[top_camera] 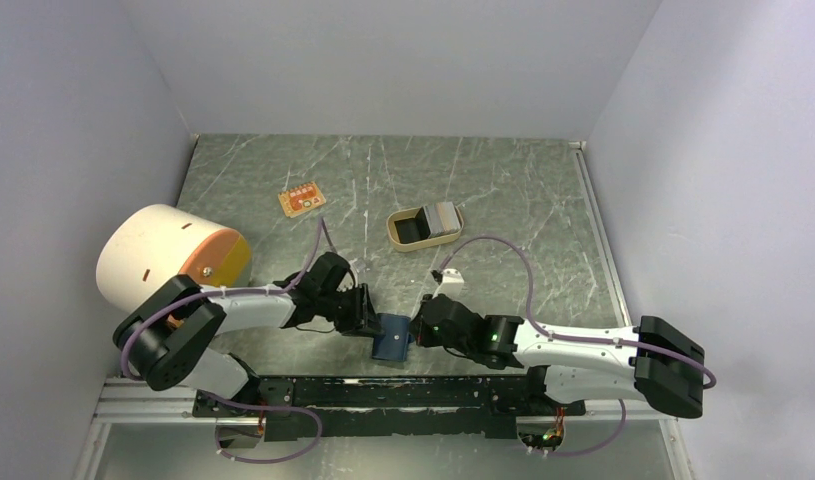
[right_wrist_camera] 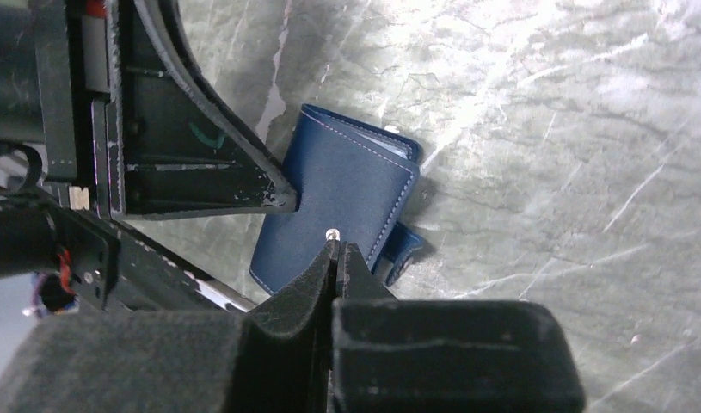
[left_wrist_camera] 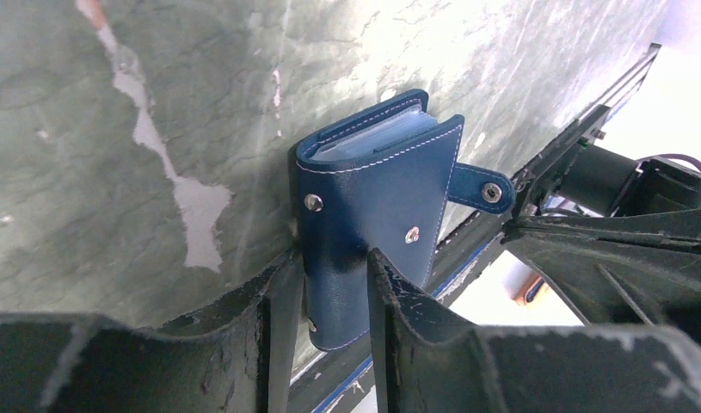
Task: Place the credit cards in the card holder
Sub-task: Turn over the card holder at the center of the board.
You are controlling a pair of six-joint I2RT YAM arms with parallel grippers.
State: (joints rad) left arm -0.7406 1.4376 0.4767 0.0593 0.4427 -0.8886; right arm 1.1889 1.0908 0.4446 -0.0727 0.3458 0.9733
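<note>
One navy stitched folding card holder (left_wrist_camera: 372, 189), left gripper (left_wrist_camera: 331, 258) jaws clamped on it, right gripper (right_wrist_camera: 332, 249) jaws together, tip touching it.

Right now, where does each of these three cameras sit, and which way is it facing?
Top external: high behind the robot, facing down on the grey marbled table; the left arm and right arm show, bases at the bottom.
Left wrist: on the left wrist, facing the dark navy folding card holder, gripped by the left claw.
Right wrist: on the right wrist, facing down at that holder; the right claw shows, tips together.
Shared: all three views show the card holder.
</note>
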